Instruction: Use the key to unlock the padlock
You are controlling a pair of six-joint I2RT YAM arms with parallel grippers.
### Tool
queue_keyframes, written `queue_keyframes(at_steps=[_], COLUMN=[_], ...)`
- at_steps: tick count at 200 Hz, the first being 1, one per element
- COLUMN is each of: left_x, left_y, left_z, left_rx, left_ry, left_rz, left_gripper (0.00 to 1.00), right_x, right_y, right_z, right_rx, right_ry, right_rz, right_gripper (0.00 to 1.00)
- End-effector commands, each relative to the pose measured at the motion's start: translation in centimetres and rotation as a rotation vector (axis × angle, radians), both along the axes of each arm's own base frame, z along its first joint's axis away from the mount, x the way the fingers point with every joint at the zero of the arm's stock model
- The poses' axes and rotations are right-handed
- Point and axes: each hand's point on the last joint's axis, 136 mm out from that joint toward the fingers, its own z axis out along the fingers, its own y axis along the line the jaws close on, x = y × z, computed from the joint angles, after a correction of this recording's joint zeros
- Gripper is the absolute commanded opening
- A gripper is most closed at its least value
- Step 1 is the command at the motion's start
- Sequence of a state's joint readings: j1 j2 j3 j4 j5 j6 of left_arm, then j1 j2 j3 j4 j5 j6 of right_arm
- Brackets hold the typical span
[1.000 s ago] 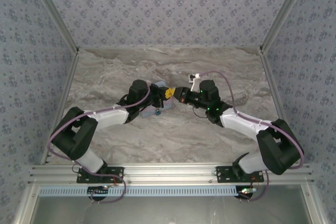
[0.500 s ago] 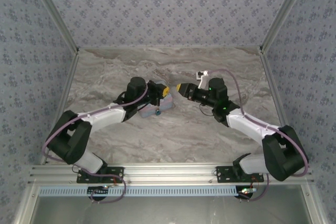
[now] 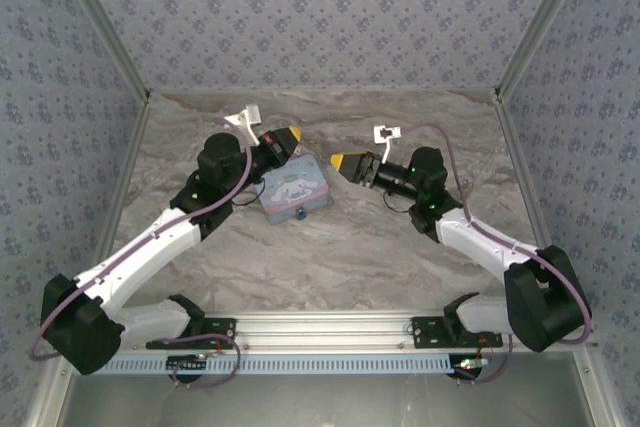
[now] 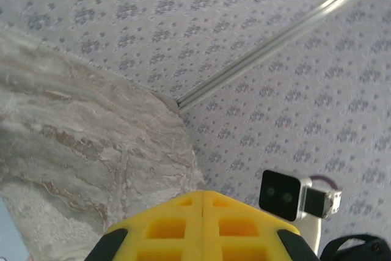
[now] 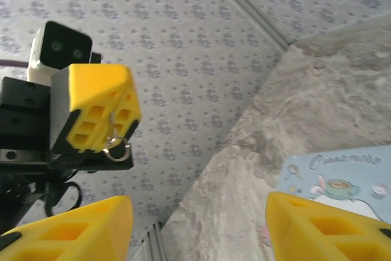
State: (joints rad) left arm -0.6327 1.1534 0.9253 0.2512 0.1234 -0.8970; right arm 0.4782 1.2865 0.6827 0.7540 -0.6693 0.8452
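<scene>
the padlock [image 3: 300,214] is a tiny bluish speck at the near edge of the light-blue tin [image 3: 296,190], which lies flat on the table [image 3: 350,257] between the two arms. it is too small in the top view to tell whether its shackle is shut or sprung, so i cannot say the lock is open. nothing is touching it and nothing is in its keyhole. the key [image 5: 116,149] is away from the lock: in the right wrist view a small silvery bit with a loop hangs from the tips of the left gripper [image 5: 105,111], and i take that to be the key. that gripper has its yellow fingers pressed together on it and is held up off the table, behind and to the left of the tin, well apart from the padlock. the right gripper [image 3: 342,162] is on the tin's far right side, near it but not touching, with its fingers spread wide and nothing between them. as i judge it, picking up the key is done, but the key is not at the padlock. if the lock is not yet open, bringing the key down to it, steadying it, inserting and turning are all left.
</scene>
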Motion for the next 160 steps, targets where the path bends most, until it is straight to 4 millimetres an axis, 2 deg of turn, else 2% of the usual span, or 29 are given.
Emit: queue_keyframes(at_steps=[1,42,103,160], left_x=[-1.7,-2.9,-3.1,-3.1], left_y=[-0.8,-1.6,-1.8,-1.8], left_z=[4.5,6.5,6.9,6.6], left_rx=[0.049,-0.006,-0.044,-0.044], left_ry=[-0.244,-0.321,-0.32,-0.312], left_rz=[-0.082,-0.149,-0.163,-0.163], left_gripper=[0.0,0.0,0.0,0.0], right_x=[-1.9,-2.8,-2.3,-2.3], right_y=[1.4,2.7,4.3,4.9], right_z=[4.9,7.3,7.2,7.5], right_rx=[0.073,0.109,0.115,0.127], right_ry=[-0.173,-0.243,-0.215,-0.21], right_rz=[0.095,0.13,0.148,0.153], right_gripper=[0.63,0.62,0.54,0.49])
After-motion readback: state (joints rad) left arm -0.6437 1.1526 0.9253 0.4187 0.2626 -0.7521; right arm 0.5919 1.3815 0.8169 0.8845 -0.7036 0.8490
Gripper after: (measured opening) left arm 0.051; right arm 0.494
